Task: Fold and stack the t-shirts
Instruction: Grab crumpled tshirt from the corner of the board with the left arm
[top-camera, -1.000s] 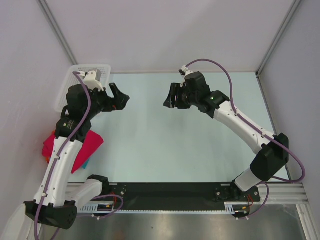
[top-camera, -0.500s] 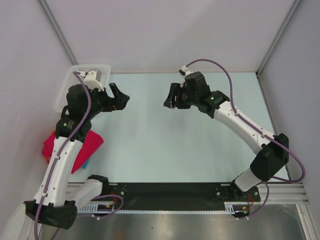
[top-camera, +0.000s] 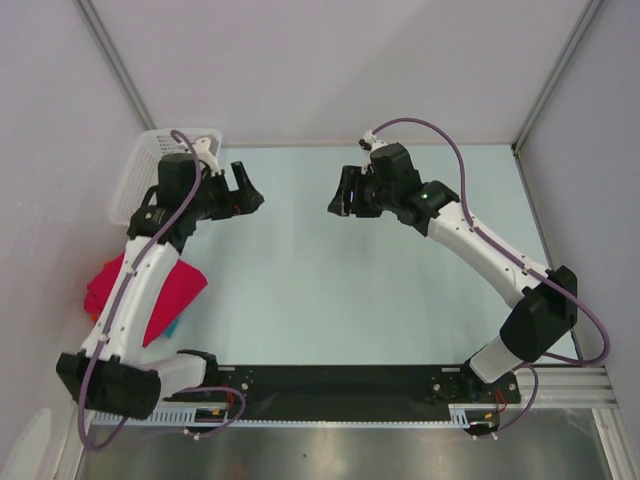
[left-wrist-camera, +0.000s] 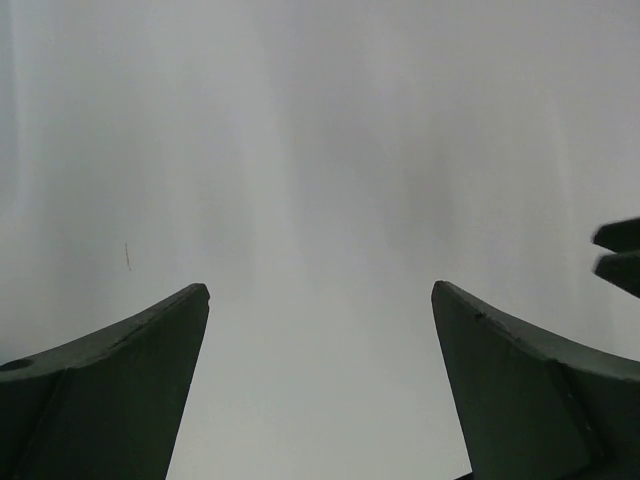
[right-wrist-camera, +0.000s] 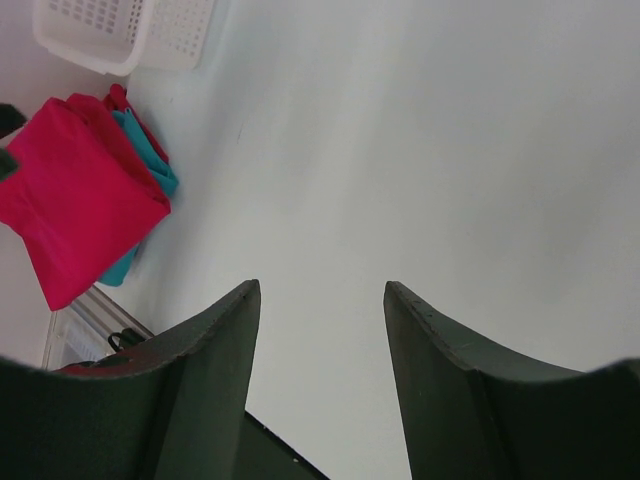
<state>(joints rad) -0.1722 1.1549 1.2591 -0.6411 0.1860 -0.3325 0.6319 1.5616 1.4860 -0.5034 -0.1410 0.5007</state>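
Observation:
A folded crimson-pink t-shirt (top-camera: 160, 291) lies on top of a stack at the table's left edge, with a teal t-shirt (top-camera: 172, 326) peeking out beneath it. The stack also shows in the right wrist view, crimson-pink (right-wrist-camera: 75, 205) over teal (right-wrist-camera: 152, 168). I cannot make out the orange shirt. My left gripper (top-camera: 251, 192) is open and empty, held above the table's back left, well away from the stack. My right gripper (top-camera: 336, 198) is open and empty, facing it across the middle. In the wrist views both the left gripper (left-wrist-camera: 320, 292) and the right gripper (right-wrist-camera: 322, 288) show only bare table between the jaws.
A white mesh basket (top-camera: 137, 166) stands in the back left corner, behind the left arm, and shows in the right wrist view (right-wrist-camera: 120, 30). Walls close in the table on the left, back and right. A black rail (top-camera: 340, 381) runs along the near edge.
The left arm has swung its elbow and wrist toward the back. Its gripper has moved slightly lower, still open. The right arm and the shirts have not moved.

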